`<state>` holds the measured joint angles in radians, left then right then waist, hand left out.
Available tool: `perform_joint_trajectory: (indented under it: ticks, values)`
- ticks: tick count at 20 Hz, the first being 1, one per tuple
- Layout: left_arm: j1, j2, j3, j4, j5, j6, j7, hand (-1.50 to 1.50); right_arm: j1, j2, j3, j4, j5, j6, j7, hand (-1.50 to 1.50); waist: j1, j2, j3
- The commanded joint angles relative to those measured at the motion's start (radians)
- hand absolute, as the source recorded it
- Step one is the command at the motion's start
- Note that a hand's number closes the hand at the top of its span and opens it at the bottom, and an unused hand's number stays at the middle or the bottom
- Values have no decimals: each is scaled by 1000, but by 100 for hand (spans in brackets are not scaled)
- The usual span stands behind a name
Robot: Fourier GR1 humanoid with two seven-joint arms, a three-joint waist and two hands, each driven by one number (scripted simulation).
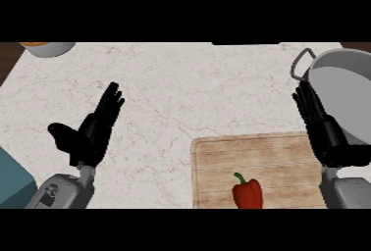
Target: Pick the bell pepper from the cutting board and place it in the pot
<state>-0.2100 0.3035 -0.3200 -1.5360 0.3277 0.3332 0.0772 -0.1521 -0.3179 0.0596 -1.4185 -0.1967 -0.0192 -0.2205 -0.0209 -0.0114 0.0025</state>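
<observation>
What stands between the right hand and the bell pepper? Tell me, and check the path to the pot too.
Nothing visible blocks either. The bell pepper lies alone on the cutting board, with bare board between it and the open right hand. The pot sits just behind that hand, its mouth uncovered.

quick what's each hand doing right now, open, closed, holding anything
Left hand: open, fingers straight, holding nothing.
Right hand: open, fingers straight, holding nothing; the bell pepper lies on the cutting board.
</observation>
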Motion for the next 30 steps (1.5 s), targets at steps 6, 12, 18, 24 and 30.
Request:
perform_joint_trajectory:
  ticks: [6,12,18,24,30]
  values:
    - [103,91,-66,124,-49,-132,18,0,193,-3,330,-275,239,-41,314,150,-8,3,-9]
    - [145,94,-57,119,-5,-165,29,0,248,130,255,-471,515,-500,18,-150,-46,-12,-5]
    - [114,92,-36,136,-5,-216,11,0,540,61,469,-830,757,-496,196,-150,-10,4,-5]
    - [124,68,-59,150,-30,-205,8,0,568,28,512,-957,921,-297,648,-150,6,10,-8]
    - [114,73,-33,171,-26,-261,-8,0,406,136,535,-1023,924,-143,1018,-150,25,13,-5]
